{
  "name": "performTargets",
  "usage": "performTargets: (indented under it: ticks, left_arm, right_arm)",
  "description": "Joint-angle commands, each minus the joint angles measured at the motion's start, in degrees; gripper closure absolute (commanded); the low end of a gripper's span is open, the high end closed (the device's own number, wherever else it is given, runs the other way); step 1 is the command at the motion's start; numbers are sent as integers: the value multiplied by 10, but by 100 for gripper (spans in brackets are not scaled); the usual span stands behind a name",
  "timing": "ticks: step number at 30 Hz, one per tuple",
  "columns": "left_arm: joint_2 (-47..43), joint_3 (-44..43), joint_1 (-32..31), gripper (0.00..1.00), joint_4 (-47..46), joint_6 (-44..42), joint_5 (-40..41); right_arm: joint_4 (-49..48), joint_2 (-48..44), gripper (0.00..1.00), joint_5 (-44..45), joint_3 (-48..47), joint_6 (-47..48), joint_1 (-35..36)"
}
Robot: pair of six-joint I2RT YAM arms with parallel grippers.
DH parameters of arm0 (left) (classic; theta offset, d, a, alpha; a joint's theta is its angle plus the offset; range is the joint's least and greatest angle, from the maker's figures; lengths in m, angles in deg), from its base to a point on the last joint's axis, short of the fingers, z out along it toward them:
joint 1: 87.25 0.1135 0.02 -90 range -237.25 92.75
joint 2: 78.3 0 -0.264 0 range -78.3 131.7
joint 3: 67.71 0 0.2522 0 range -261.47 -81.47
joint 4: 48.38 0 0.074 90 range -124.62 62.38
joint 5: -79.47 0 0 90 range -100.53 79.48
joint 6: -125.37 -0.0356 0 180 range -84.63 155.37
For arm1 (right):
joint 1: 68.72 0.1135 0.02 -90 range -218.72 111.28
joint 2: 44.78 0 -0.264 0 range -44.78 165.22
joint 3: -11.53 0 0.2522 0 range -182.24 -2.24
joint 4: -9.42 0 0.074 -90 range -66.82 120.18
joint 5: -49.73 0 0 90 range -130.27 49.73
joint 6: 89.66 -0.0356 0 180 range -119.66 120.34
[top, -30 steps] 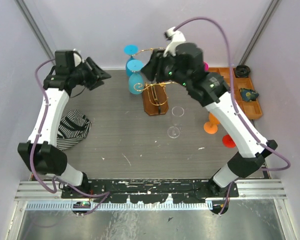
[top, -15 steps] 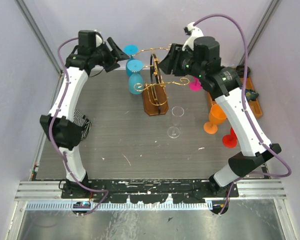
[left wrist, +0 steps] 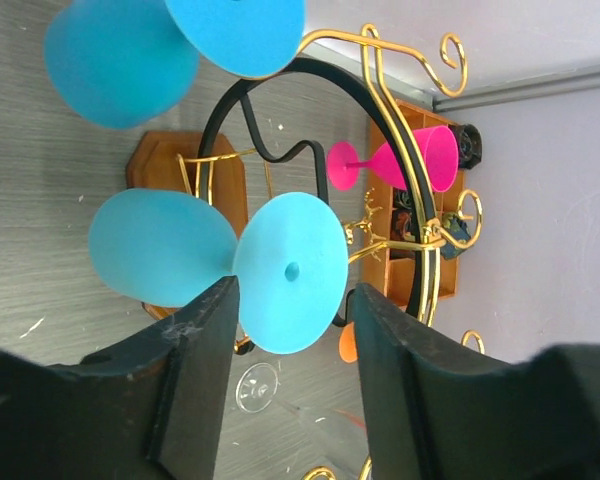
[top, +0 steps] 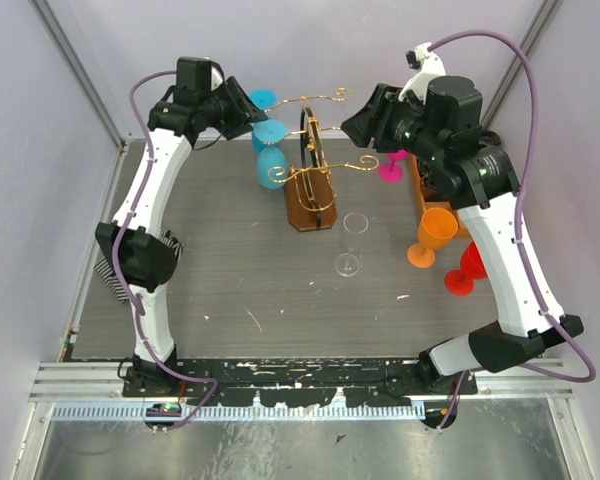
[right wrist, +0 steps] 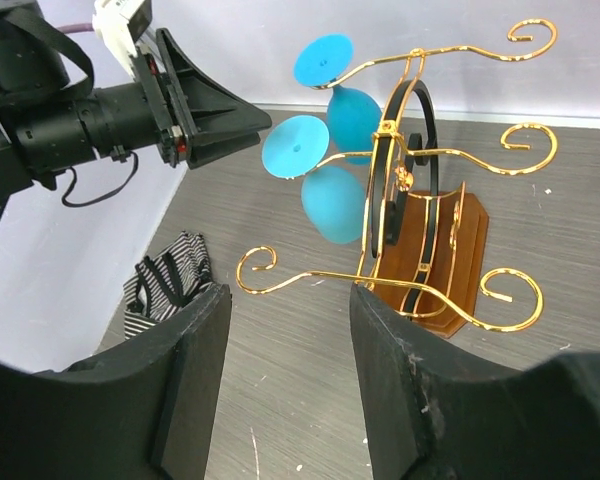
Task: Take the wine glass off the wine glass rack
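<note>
Table [top: 230,280] fills the middle of your overhead view, and the wine glass rack [top: 311,203] stands at its upper centre. Your left end effector [top: 248,115], upper left of the rack, has its jaws spread and grips nothing. Your right end effector [top: 360,122], upper right, is likewise spread and empty. The blue wine glass [top: 271,165] hangs bowl-down on the rack's left side, its foot just beside the left fingertips.

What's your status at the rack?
Left gripper open, aimed at near blue glass, not touching. Right gripper open, empty, facing rack. Far blue glass also hung, pink glass on table. Nothing in the way.
</note>
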Motion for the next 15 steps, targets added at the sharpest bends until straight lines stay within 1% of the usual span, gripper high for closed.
performTargets:
  ticks: [1, 2, 4, 10, 13, 15]
  left_arm:
    - [19, -22, -11, 47, 0, -1, 6]
    - [20, -22, -12, 48, 3, 0, 9]
    - [19, -18, -12, 48, 5, 1, 17]
    - [3, -11, -12, 32, 9, -11, 59]
    - [-12, -5, -12, 26, 1, -17, 77]
    - [-23, 4, -12, 23, -7, -18, 88]
  right_arm:
    - [-26, -15, 44, -17, 11, 9, -10]
    - [-26, -15, 44, -17, 13, 9, -12]
    - [-28, -16, 43, -19, 13, 9, -16]
    - [-29, -15, 43, -27, 13, 11, -23]
    - [-30, -14, 44, -31, 17, 12, -27]
    - [-32, -13, 43, -34, 19, 12, -28]
